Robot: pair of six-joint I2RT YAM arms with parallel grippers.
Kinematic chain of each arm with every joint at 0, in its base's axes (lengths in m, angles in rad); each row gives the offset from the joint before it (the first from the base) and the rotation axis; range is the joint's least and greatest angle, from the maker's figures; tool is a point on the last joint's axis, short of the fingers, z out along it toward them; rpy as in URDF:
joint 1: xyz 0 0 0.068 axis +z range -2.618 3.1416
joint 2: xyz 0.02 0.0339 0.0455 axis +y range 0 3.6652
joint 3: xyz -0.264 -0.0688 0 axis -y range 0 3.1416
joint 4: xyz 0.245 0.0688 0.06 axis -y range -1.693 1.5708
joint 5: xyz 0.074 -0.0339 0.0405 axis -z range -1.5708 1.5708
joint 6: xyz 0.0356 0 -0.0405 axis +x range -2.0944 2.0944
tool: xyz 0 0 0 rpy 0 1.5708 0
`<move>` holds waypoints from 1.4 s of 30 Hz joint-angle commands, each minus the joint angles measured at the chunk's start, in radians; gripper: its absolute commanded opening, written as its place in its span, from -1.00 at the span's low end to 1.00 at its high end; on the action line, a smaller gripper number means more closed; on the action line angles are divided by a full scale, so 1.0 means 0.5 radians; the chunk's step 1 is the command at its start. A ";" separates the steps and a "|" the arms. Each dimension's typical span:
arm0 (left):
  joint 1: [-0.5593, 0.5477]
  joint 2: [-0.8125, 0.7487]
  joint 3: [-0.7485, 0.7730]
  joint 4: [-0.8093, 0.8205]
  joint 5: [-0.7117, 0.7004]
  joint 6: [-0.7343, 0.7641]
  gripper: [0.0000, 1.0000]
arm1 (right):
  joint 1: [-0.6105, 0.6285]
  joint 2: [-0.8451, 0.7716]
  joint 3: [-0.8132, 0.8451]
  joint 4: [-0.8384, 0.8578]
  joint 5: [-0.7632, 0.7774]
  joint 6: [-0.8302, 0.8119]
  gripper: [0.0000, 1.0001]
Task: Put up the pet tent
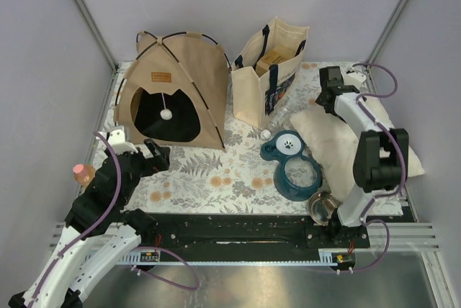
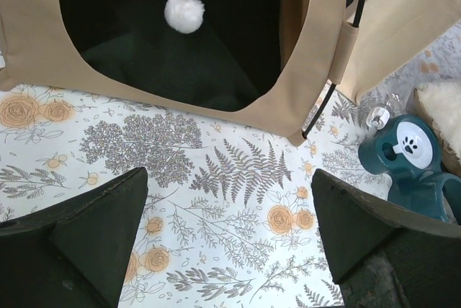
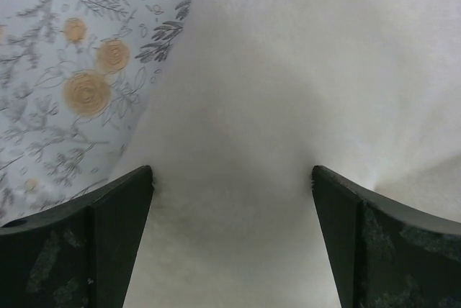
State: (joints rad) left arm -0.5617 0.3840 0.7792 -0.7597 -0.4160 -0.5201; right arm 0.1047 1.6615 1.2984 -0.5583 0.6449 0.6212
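The tan pet tent stands erected at the back left of the floral mat, with black poles, a brown label patch and an arched dark doorway. Its white pom-pom hangs in the doorway and also shows in the left wrist view. My left gripper is open and empty, high over the mat just in front of the tent. My right gripper is open, moving above the fluffy white pillow.
A cream tote bag with navy handles stands right of the tent. A teal pet water dispenser lies mid-mat, also in the left wrist view. A metal bowl sits at the front right. A pink-capped bottle is at the left edge.
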 commanded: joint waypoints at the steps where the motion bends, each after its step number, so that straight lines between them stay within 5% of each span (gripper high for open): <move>1: -0.002 -0.050 -0.037 0.084 0.040 0.006 0.98 | -0.099 0.358 0.232 -0.165 0.005 0.071 0.99; 4: -0.006 -0.078 -0.064 0.090 0.034 -0.006 0.98 | -0.154 0.420 0.306 -0.234 -0.108 0.092 0.99; 6: -0.003 -0.075 -0.070 0.090 0.037 -0.009 0.98 | -0.185 0.395 0.287 -0.212 -0.234 0.031 0.70; 7: -0.002 -0.075 -0.067 0.093 0.043 -0.015 0.98 | -0.191 0.383 0.284 -0.188 -0.295 -0.006 0.37; 9: -0.003 -0.068 -0.070 0.099 0.047 -0.021 0.98 | -0.194 0.374 0.293 -0.163 -0.354 -0.040 -0.72; 10: -0.002 -0.068 -0.070 0.102 0.050 -0.024 0.98 | -0.194 0.365 0.302 -0.163 -0.372 -0.055 -1.00; 25: -0.002 -0.044 -0.049 0.124 0.096 -0.012 0.98 | -0.151 -0.647 0.232 -0.009 -0.378 -0.331 -1.00; 31: -0.006 -0.038 -0.012 0.108 0.105 0.009 0.98 | -0.047 -0.911 0.333 -0.003 -0.700 -0.497 -1.00; 42: -0.006 -0.013 0.074 0.065 0.114 0.009 0.98 | 0.787 -1.197 0.533 -0.273 -0.722 -0.638 -1.00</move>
State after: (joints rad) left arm -0.5617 0.3698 0.7704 -0.7509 -0.3695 -0.5240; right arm 0.3805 1.1324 1.4963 -0.6662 0.2913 0.3248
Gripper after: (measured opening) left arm 0.988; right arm 0.037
